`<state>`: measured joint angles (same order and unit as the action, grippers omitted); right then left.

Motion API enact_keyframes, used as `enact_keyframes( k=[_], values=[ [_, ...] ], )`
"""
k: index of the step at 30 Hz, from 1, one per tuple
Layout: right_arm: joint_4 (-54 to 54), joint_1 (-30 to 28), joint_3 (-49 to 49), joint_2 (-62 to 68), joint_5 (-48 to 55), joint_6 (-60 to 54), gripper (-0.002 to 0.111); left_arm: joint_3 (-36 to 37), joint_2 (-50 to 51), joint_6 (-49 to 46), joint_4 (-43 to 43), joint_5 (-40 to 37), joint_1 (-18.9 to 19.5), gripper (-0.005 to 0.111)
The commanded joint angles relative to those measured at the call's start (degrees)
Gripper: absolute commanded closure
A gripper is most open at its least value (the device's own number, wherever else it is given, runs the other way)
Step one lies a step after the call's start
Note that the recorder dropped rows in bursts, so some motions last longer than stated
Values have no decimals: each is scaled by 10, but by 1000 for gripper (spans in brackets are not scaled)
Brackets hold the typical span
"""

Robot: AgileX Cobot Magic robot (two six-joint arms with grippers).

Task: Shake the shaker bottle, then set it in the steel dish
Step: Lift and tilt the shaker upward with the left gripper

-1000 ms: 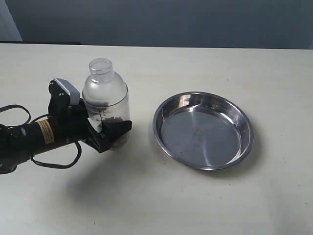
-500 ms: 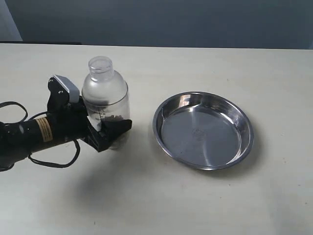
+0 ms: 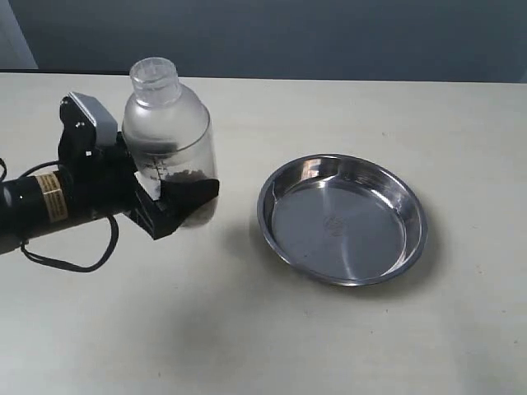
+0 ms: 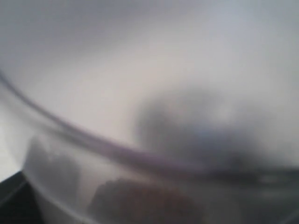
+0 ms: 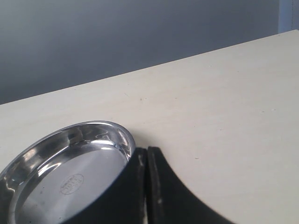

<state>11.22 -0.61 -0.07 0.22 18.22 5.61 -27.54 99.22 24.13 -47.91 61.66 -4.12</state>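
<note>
On the left arm's side of the steel dish (image 3: pixel 346 224), clear of its rim, the shaker bottle (image 3: pixel 169 140) sat in my left gripper (image 3: pixel 177 196). The jaws clamped its lower body, and its cap (image 3: pixel 155 78) leaned a little away from the dish. It looked lifted just off the table (image 3: pixel 329 346), though I couldn't be sure. My left wrist camera showed only blurred frosted wall and brown pellets (image 3: pixel 185 175).

My worry was the grip. The plastic is smooth and rounded, so a hard shake could let it creep or twist between the fingers. If the cap wasn't tight, pellets would scatter. Carrying it over too low could clip the dish's rim and skid the pan.

Nothing lay between bottle and dish. My right gripper (image 5: pixel 147 186) hovered well back from the dish with its fingers pressed together and empty, too far off to crowd the set-down.
</note>
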Motion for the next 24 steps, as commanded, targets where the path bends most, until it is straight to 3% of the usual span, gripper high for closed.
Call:
enact_keyframes(
  k=[1, 4, 6, 7, 9, 12, 13, 15, 16, 17, 18, 20, 21, 22, 23, 24],
  values=[
    [-2, 1, 1, -2, -6, -4, 109, 2, -78, 57, 58, 83, 12, 106],
    [-2, 1, 1, -2, -6, -4, 109, 2, -134, 104, 43, 82, 12, 106],
    [-2, 1, 1, -2, -6, -4, 109, 2, -158, 102, 29, -63, 11, 106],
    [-2, 1, 1, -2, -6, -4, 109, 9, -153, 76, 43, -213, -2, 106],
    [-2, 1, 1, -2, -6, -4, 109, 27, -142, 64, 93, -179, -5, 106],
    [-3, 1, 1, -2, -6, -4, 109, 25, -191, 63, 106, 27, -5, 106],
    [-3, 1, 1, -2, -6, -4, 109, 21, -213, 63, 119, 29, -5, 106],
    [-3, 1, 1, -2, -6, -4, 109, 17, -280, 26, 151, -144, -7, 106],
    [-3, 1, 1, -2, -6, -4, 109, 40, -261, -8, 186, -285, -11, 106],
    [-3, 1, 1, -2, -6, -4, 109, 79, -205, -18, 282, -274, -11, 106],
    [-3, 1, 1, -2, -6, -4, 109, 94, -186, -12, 288, -226, -12, 106],
    [-3, 1, 1, -2, -6, -4, 109, 109, -207, 8, 198, -21, -23, 107],
    [-2, 1, 1, -2, -6, -4, 109, 107, -249, 13, 206, 38, -29, 107],
    [-2, 1, 1, -2, -6, -4, 109, 107, -286, 2, 217, -16, -29, 107],
    [-2, 1, 1, -2, -6, -4, 109, 107, -304, -60, 268, -193, -29, 107],
    [-2, 1, 1, -2, -6, -4, 109, 112, -282, -111, 351, -282, -29, 107]
  ],
)
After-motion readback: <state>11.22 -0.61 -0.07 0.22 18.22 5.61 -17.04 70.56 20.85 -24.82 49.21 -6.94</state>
